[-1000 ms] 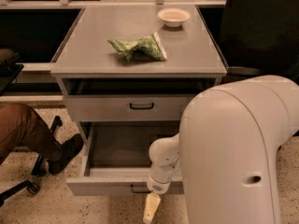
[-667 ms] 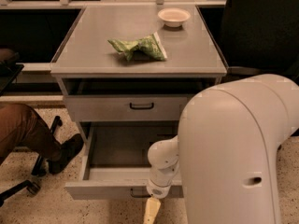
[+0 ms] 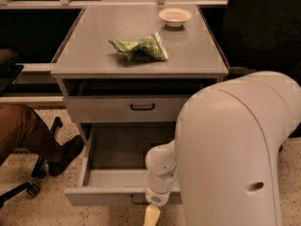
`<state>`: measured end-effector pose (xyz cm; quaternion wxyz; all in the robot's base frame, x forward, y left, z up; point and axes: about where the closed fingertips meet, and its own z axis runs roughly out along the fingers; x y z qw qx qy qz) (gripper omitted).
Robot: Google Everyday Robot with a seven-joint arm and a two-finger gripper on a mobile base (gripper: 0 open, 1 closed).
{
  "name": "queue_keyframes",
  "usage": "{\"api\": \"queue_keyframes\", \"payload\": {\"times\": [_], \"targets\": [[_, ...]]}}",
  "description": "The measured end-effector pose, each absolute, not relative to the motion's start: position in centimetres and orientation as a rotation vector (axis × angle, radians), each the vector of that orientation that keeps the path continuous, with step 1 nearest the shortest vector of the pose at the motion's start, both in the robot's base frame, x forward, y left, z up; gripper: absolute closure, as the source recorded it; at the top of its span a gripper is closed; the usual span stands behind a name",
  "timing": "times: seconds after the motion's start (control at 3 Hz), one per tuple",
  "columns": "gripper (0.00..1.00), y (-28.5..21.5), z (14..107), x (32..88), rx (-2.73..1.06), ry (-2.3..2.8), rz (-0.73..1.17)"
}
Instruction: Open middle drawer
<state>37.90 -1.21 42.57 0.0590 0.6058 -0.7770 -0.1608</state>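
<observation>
The middle drawer point(image 3: 101, 197) is a light-grey metal drawer pulled well out of the cabinet, and its inside shows empty. Its flat front faces the floor side of the view, and its small black handle point(image 3: 137, 200) is mostly hidden behind my wrist. My gripper point(image 3: 152, 215) is at the bottom edge of the view, right at the front of this drawer by the handle. Only a pale yellow tip of it shows. My large white arm point(image 3: 235, 154) covers the drawer's right part.
Above it is a narrower drawer point(image 3: 117, 111) with a black handle. On the cabinet top point(image 3: 94, 55) lie a green chip bag point(image 3: 138, 47) and a white bowl point(image 3: 175, 16). A person's leg point(image 3: 23, 131), a shoe point(image 3: 66, 154) and a chair caster point(image 3: 30, 188) are at the left.
The middle drawer has slid further out toward the camera, and my wrist and gripper have moved down the frame with its front.
</observation>
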Motion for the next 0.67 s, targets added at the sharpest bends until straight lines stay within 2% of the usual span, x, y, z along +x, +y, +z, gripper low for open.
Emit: {"api": "queue_keyframes", "payload": {"times": [0.33, 0.67], "targets": [[0.00, -1.04, 43.32, 35.68, 1.813, -2.325, -0.469], [0.00, -1.04, 43.32, 35.68, 1.813, -2.325, -0.469]]}}
